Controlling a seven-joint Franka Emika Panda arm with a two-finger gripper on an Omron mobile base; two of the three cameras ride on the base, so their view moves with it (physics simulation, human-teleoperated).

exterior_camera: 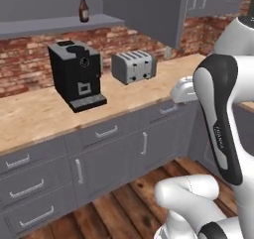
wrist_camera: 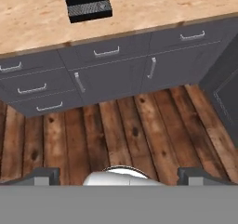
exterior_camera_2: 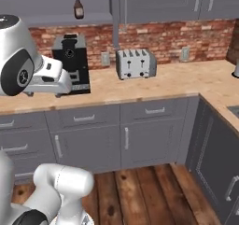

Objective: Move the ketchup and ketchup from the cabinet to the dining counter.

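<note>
One ketchup [exterior_camera: 84, 9] bottle, dark red-brown with a pale label, stands upright on the grey shelf of the open cabinet [exterior_camera: 59, 25], above the coffee machine. It also appears as the ketchup [exterior_camera_2: 78, 7] on the cabinet [exterior_camera_2: 65, 19] shelf in the right base view. My gripper [wrist_camera: 119, 176] is open, its fingertips [wrist_camera: 44, 175] far apart with nothing between them. It points down at the wooden floor in front of the lower drawers, well below and apart from the bottle. The dining counter is out of view.
A black coffee machine [exterior_camera: 77, 74] and a silver toaster [exterior_camera: 134, 66] stand on the brick-backed counter [exterior_camera: 34, 114]. The cabinet door [exterior_camera: 149, 12] hangs open over the toaster. Grey drawers and doors [wrist_camera: 107, 74] line the counter front. The counter turns a corner at right [exterior_camera_2: 219, 98].
</note>
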